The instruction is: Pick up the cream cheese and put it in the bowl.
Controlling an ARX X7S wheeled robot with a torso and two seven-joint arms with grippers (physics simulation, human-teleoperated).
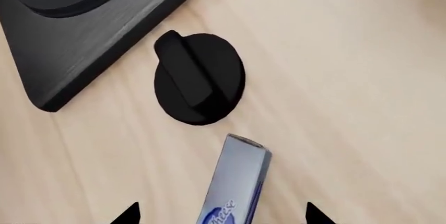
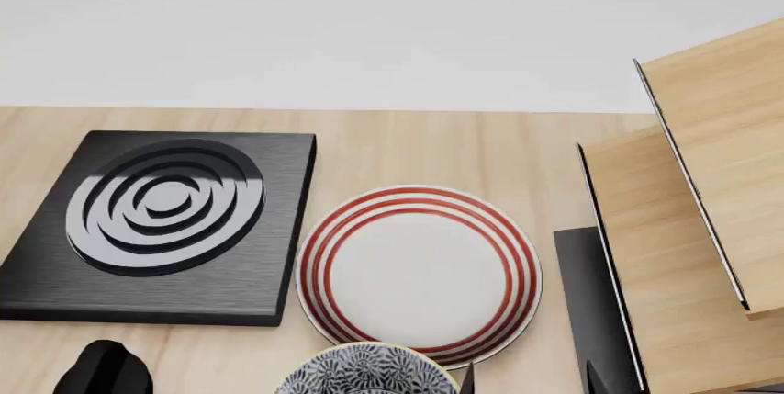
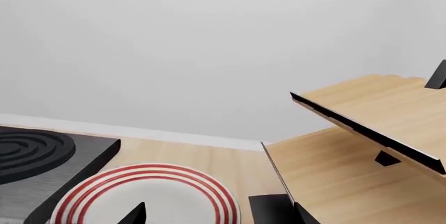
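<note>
In the left wrist view the cream cheese (image 1: 237, 179), a flat silver-grey box with a blue oval label, lies on the wooden counter. My left gripper (image 1: 223, 214) is open, with one black fingertip (image 1: 129, 214) on each side of the box and clear gaps between them. The bowl (image 2: 365, 371), white with a dark blue leafy pattern, shows at the head view's bottom edge, just in front of the plate. My right gripper (image 3: 219, 216) is open and empty, hovering over the plate's edge. The cream cheese and the left gripper are out of the head view.
A white plate with red rings (image 2: 420, 270) sits mid-counter, also in the right wrist view (image 3: 146, 198). A black stove plate (image 2: 160, 219) lies at the left with a black knob (image 1: 198, 78) close beyond the box. A wooden shelf unit (image 2: 686, 229) stands at the right.
</note>
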